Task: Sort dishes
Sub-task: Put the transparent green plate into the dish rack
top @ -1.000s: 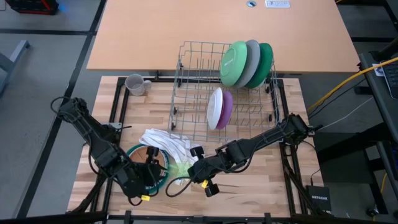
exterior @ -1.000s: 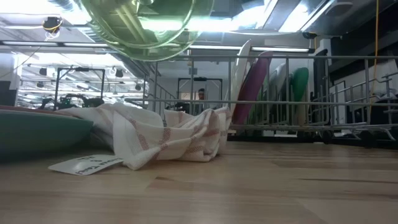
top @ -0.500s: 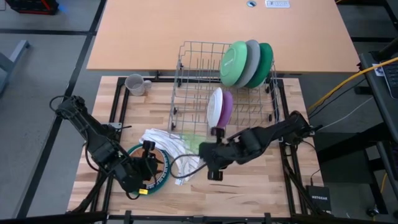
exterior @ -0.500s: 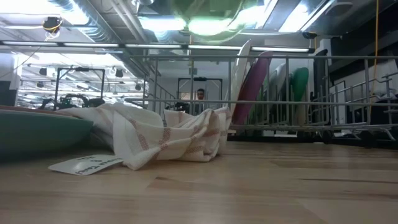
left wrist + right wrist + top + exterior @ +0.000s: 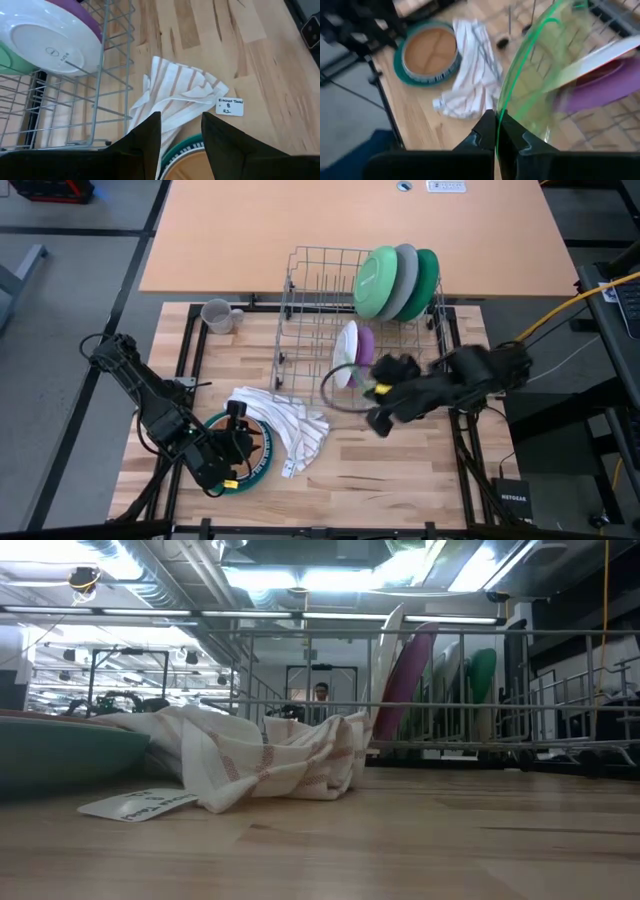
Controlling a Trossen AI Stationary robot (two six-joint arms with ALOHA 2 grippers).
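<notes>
My right gripper [image 5: 377, 393] is shut on a clear green glass dish [image 5: 343, 387], held in the air at the wire rack's [image 5: 315, 290] near side, beside the white [image 5: 346, 352] and purple [image 5: 364, 352] plates standing in it. Green, grey and teal plates [image 5: 398, 280] stand on edge at the rack's far right. My left gripper [image 5: 235, 442] hovers open over a brown bowl [image 5: 250, 450] that sits in a teal plate [image 5: 262, 472] at the near left. A grey mug [image 5: 218, 315] stands at the far left. My right gripper pinches the clear green dish's rim [image 5: 501, 112] between its two fingers. The dish is lifted clear of the table and stands almost on edge, rising away from the fingers.
A white striped cloth [image 5: 282, 423] with a paper tag [image 5: 230, 106] lies crumpled between the teal plate and the rack. Bare wood runs along the near right of the table. A second, tan table stands behind the rack.
My right gripper has risen from beside the cloth and gone toward the rack at the far right, rolling as it went. The clear green dish has gone with it, turned from lying nearly flat to standing on edge.
</notes>
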